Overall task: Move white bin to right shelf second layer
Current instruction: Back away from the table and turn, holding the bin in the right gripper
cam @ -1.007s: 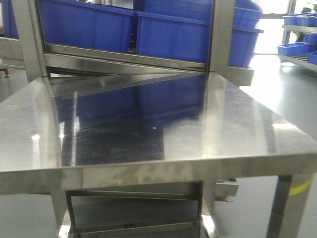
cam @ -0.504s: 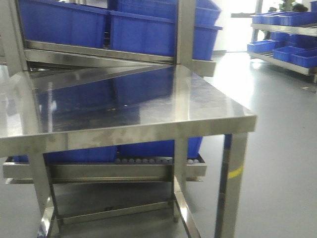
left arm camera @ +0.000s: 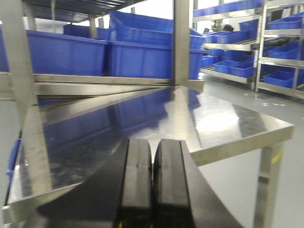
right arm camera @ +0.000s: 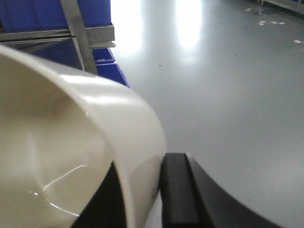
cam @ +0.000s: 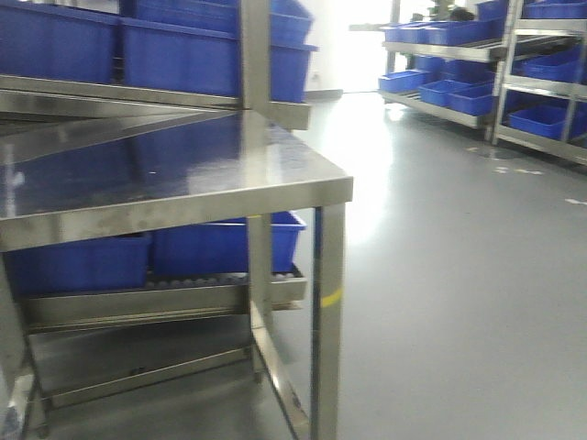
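The white bin [right arm camera: 71,142] fills the left half of the right wrist view, glossy and cream-white, its inside bare. My right gripper [right arm camera: 144,161] is shut on its wall, one black finger inside the bin and the other finger [right arm camera: 176,190] pressed on the outside. It hangs over grey floor. My left gripper [left arm camera: 152,142] is shut with nothing between its pads, just before the steel table [left arm camera: 142,114]. A steel rack [cam: 541,82] with blue crates stands far right; which level is the right shelf second layer I cannot tell.
The mirror-like steel table [cam: 165,174] takes up the left of the front view, its corner leg [cam: 327,321] nearest. Blue crates [cam: 211,55] sit on the rack behind it, and more [cam: 220,243] on a roller track below. Grey floor [cam: 459,275] stretches to the right.
The front view has swung to the right: the steel table has slid toward the left of the frame, and the open floor and the far right racks have come into view.
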